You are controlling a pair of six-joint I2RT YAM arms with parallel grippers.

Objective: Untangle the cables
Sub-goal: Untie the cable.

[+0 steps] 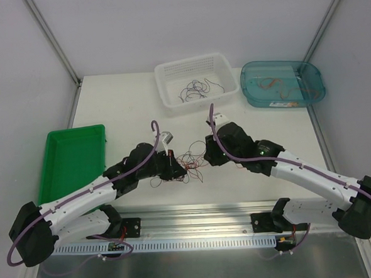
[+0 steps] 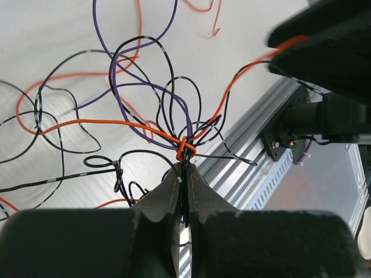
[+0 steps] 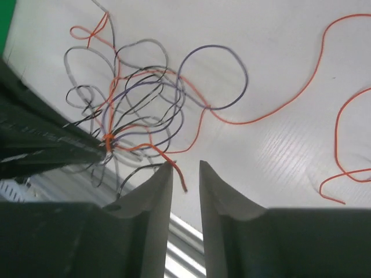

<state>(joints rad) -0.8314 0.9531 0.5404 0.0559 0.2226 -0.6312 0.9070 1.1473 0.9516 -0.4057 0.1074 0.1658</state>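
Note:
The cables [image 1: 190, 160] are a small tangle of thin orange, black and purple wires between my two grippers above the table. My left gripper [image 1: 176, 167] is shut on the tangle's knot [image 2: 185, 149], with black and orange strands pinched between its fingertips [image 2: 174, 185]. Loops fan out from the knot [image 2: 145, 87]. My right gripper [image 1: 206, 155] is open, just right of the tangle. In the right wrist view a loose orange wire end [image 3: 177, 171] hangs between its fingertips [image 3: 159, 179] and the knot [image 3: 108, 139] sits to the left at the left gripper's tip.
A white basket [image 1: 196, 83] with several dark wires stands at the back. A teal tray [image 1: 283, 83] with orange wires is at the back right. A green bin [image 1: 73, 160] is at the left. An aluminium rail [image 1: 196, 214] runs along the near edge.

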